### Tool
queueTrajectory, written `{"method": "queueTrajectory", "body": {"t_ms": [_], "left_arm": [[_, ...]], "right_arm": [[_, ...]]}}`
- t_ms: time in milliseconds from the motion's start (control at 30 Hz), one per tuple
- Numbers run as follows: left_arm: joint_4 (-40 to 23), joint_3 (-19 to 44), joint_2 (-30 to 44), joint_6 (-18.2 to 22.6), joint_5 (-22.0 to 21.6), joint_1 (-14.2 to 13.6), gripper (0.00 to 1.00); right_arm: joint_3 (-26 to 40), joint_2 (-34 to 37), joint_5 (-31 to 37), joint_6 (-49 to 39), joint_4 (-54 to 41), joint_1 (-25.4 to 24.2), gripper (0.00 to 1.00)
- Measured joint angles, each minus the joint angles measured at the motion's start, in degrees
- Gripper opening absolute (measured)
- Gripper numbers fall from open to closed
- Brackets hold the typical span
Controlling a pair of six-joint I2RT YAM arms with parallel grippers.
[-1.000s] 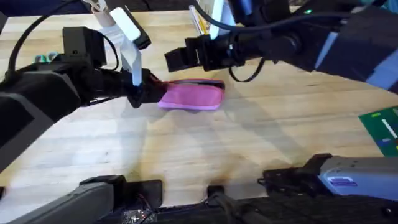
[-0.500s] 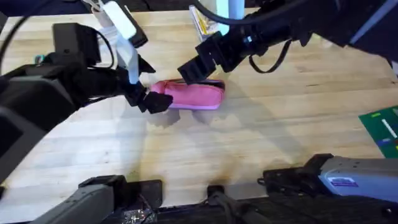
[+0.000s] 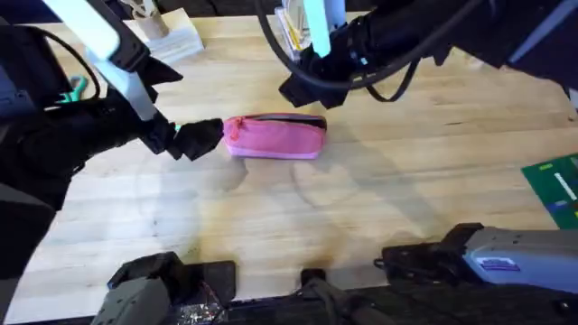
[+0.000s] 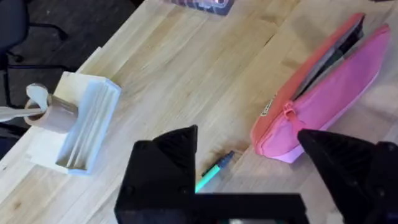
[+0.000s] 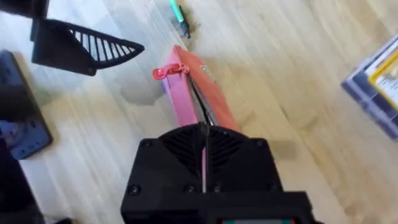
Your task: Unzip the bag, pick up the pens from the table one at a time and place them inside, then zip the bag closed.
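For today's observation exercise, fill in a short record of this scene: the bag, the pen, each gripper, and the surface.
bag: pink pouch lying on the table, zipper open along its top
pen: mint-green pen on the table beside the bag's zipper-pull end, not yet inside
left gripper: fingers open, at the bag's zipper-pull end
right gripper: fingers closed and empty, above the bag
surface: light wooden table
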Motion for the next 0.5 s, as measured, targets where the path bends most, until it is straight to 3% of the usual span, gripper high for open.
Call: {"method": "queueTrajectory", "body": {"t_ms": [300,500], "left_arm": [[-0.1,0.0,0.0,0.0,0.0,0.1,0.992],[-0.2,0.0,0.0,0.0,0.0,0.1,0.994]], "right_arm": [[0.0,0.1,0.0,-13.7,0.4,0.0,0.029],[0.0,3.4,-1.9,-17.0,0.4,0.0,0.03]]}}
